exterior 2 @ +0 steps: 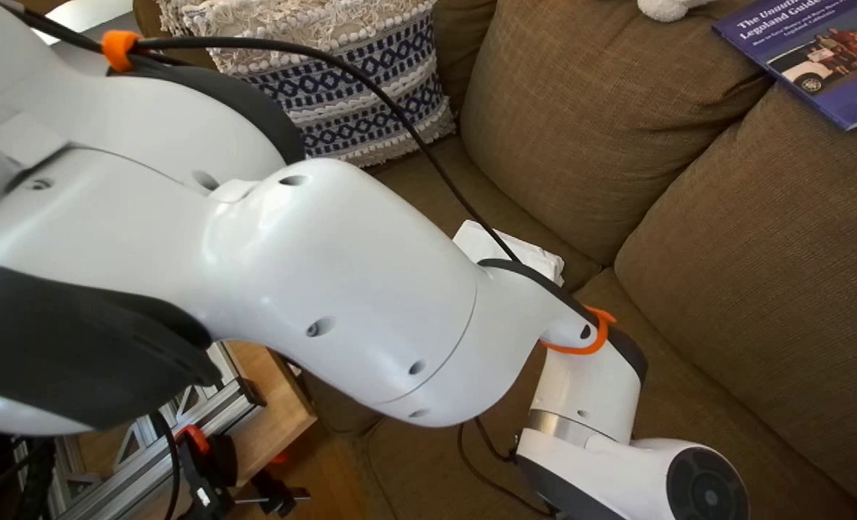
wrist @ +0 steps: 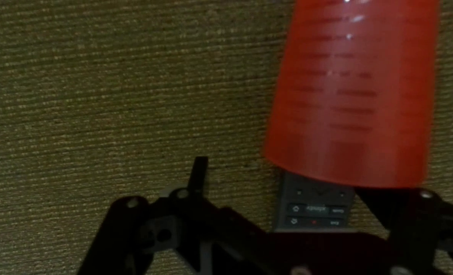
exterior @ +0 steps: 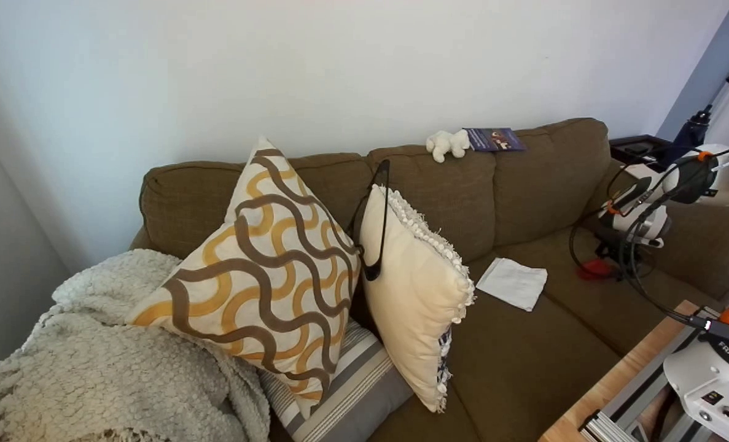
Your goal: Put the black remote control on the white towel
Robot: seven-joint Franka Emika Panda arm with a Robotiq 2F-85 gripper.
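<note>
The white towel (exterior: 513,283) lies flat and slightly rumpled on the sofa seat. In an exterior view the arm partly covers the towel (exterior 2: 477,244). The black remote control (wrist: 315,208) shows in the wrist view at lower centre right. Its upper part is hidden by a red translucent cup (wrist: 352,99), its lower end by the gripper body. I cannot make out the remote in the exterior views. My gripper (wrist: 281,177) is open low over the seat, with the remote between its spread fingers. The right fingertip is hidden behind the cup.
The red cup (exterior: 596,269) is beside the gripper on the seat. A cream fringed pillow (exterior: 407,294) with a black hanger-like object (exterior: 374,270) stands left of the towel. A book (exterior: 496,139) and white plush (exterior: 447,145) lie on the backrest. A wooden tabletop edge (exterior: 622,374) borders the seat.
</note>
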